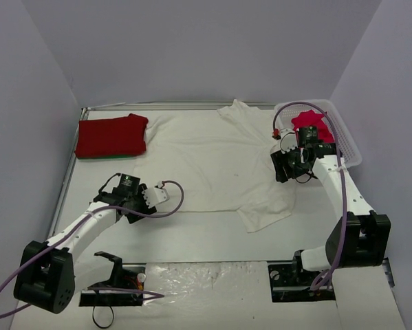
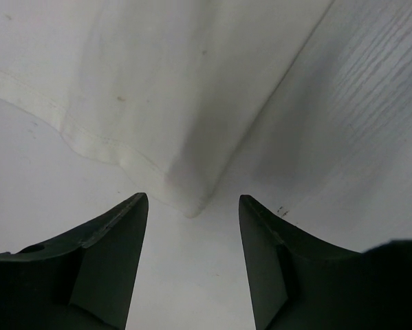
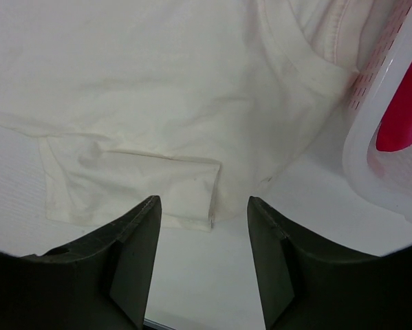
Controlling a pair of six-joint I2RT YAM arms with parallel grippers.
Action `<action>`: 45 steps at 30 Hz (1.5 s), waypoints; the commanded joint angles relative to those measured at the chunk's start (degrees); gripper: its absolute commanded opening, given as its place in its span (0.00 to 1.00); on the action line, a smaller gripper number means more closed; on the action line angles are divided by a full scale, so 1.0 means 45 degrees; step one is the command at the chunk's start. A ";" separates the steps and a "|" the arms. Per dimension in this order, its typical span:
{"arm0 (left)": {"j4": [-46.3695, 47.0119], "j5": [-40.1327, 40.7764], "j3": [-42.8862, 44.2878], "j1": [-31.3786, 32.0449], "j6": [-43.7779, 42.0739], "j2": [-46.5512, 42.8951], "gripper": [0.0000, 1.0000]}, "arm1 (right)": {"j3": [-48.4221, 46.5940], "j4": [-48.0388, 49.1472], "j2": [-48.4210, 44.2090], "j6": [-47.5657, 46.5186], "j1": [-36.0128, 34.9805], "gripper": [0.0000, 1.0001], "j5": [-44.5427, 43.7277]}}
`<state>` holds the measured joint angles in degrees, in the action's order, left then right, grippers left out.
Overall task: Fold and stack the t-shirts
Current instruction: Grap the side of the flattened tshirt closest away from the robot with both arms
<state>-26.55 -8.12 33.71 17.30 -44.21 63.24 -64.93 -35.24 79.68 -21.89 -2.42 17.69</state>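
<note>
A large cream-white t-shirt lies spread flat mid-table. A red t-shirt lies folded at the back left. A pinkish-red t-shirt sits in the basket at the back right. My left gripper is open and empty just above the table, at the white shirt's near-left corner; that corner lies just ahead of the gripper. My right gripper is open and empty at the shirt's right edge. In the right wrist view the gripper hovers near a folded-under sleeve.
A white lattice basket stands at the back right, close behind my right wrist; it also shows in the right wrist view. A green strip shows under the red shirt. A shiny plastic sheet covers the near edge between the arm bases.
</note>
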 commanded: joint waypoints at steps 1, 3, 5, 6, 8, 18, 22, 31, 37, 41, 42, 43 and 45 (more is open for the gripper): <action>0.0703 -0.0032 -0.0226 0.0101 -0.0450 0.0301 0.54 | 0.0073 -0.0117 0.0008 0.0138 0.0204 0.50 0.0346; 0.0704 -0.0070 -0.0285 0.0082 -0.0489 0.0534 0.54 | 0.0073 -0.0098 0.0047 0.0138 0.0263 0.50 0.0326; 0.0704 -0.0071 -0.0285 0.0101 -0.0469 0.0633 0.53 | 0.0073 -0.0098 0.0067 0.0138 0.0302 0.50 0.0326; 0.0800 -0.0090 -0.0362 0.0101 -0.0469 0.0691 0.53 | 0.0053 -0.0117 0.0067 0.0138 0.0322 0.50 0.0326; 0.1034 0.0065 -0.0460 0.0101 -0.0489 0.0750 0.53 | 0.0072 -0.0117 0.0048 0.0118 0.0341 0.50 0.0365; 0.2110 0.0769 -0.0364 -0.0035 -0.0255 0.2273 0.46 | 0.0073 -0.0117 -0.0050 0.0099 0.0478 0.50 0.0443; 0.2071 0.0808 -0.0305 -0.0036 -0.0430 0.2430 0.29 | 0.0073 -0.0117 -0.0070 0.0099 0.0478 0.51 0.0482; 0.1524 0.0671 -0.0285 -0.0055 -0.0354 0.2080 0.02 | 0.0053 -0.0137 -0.0382 0.0099 0.0478 0.52 0.0346; 0.1855 0.1274 0.0280 -0.0055 0.0973 0.2252 0.02 | -0.0357 -0.2220 -0.0928 -0.1579 -0.0648 0.55 -0.0762; 0.1427 0.1531 0.1353 -0.0055 0.1678 0.3015 0.02 | 0.0032 -0.3666 -0.0754 -0.2185 -0.2293 0.54 -0.1939; 0.1233 0.1570 0.1588 -0.0055 0.2008 0.3171 0.02 | 0.0169 -0.3884 -0.0695 -0.2283 -0.2547 0.53 -0.2094; 0.1192 0.1609 0.1996 -0.0055 0.2108 0.3424 0.02 | 0.0325 -0.4022 -0.0598 -0.2361 -0.2936 0.53 -0.2367; 0.1308 0.1668 0.2292 -0.0075 0.2458 0.3660 0.02 | 0.0852 -0.4335 -0.0539 -0.2498 -0.3251 0.52 -0.2563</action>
<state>-19.20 -2.15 40.42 17.39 -37.23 79.22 -63.66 -46.65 77.19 -30.39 -15.66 10.90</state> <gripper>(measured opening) 0.032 0.525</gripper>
